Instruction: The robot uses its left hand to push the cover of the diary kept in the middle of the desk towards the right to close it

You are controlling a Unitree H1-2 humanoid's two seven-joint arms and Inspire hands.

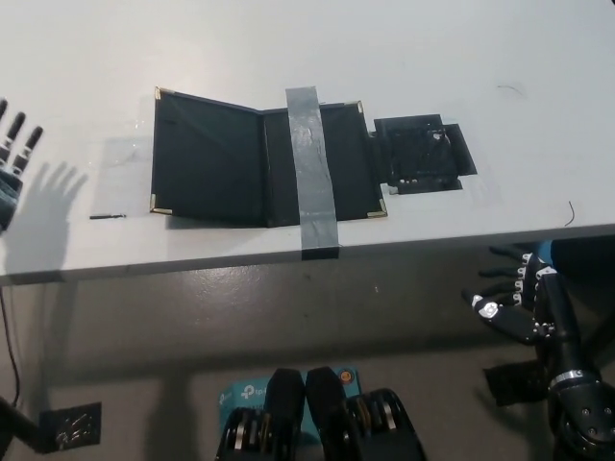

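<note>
A black diary (264, 160) lies open on the white desk (317, 48), brass corners showing. Its left cover (207, 158) is tilted slightly up from the spine. A strip of grey tape (312, 168) runs over its right half and down the desk's front edge. My black left hand (12, 163) is at the far left edge of the picture, mostly cut off, fingers spread and open, well apart from the diary. My black right hand (519, 298) hangs below the desk's front edge at the lower right, fingers apart, holding nothing.
A black taped patch (423, 154) sits just right of the diary. A short dark line (107, 217) marks the desk left of the diary. The desk's front edge (288, 259) runs across the middle, with grey floor below.
</note>
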